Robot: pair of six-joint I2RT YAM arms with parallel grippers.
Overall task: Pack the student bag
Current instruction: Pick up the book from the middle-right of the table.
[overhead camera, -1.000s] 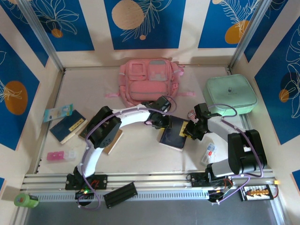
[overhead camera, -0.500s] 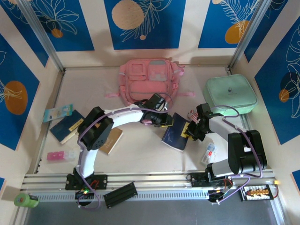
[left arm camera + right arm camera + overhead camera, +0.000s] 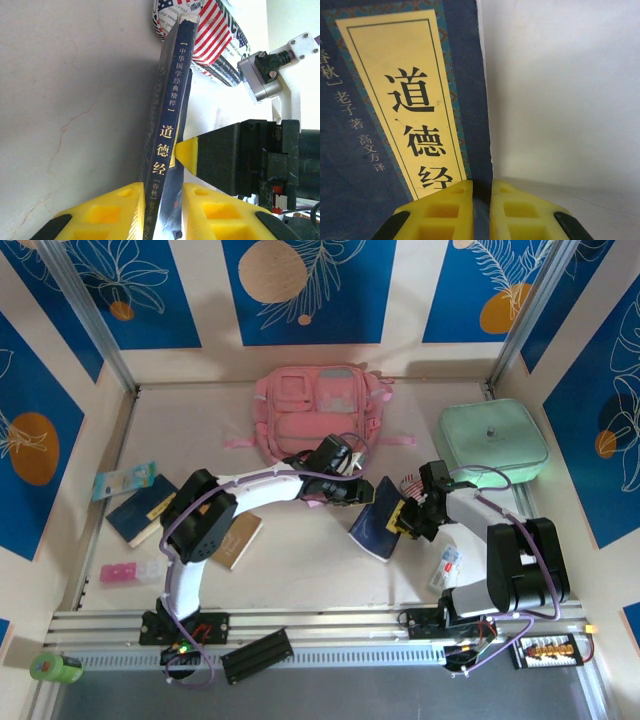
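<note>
Bag (image 3: 318, 420) lies flat just beyond the left gripper (image 3: 355, 492), on the far side from the arm bases. I cannot make out an open mouth on it from above.

Well left of that gripper, a blue book (image 3: 143, 508) and a pink box (image 3: 128, 572) lie unpacked.

The left gripper has moved up towards the bag over the last second. Its wrist view shows the left gripper (image 3: 162, 192) nearly closed, its yellow fingers clamping the near end of the dark book (image 3: 170, 125) by the spine.

That book (image 3: 373, 523) lay almost flat a second ago. Now it stands tilted up on edge between the two grippers and sits a little closer to the bag.

The right gripper (image 3: 403, 516) holds the book's other side. Its wrist view shows the right gripper (image 3: 481, 192) open only a slit, pinching the cover edge of the book (image 3: 395, 100).

A flag-print roll (image 3: 200, 35) sits just beyond the book. Further right, the mint case (image 3: 493, 443) is well apart from both grippers.

By my reading, the book is lifted and shared between both arms, ready to be carried to the bag. The bag probably needs opening first.
</note>
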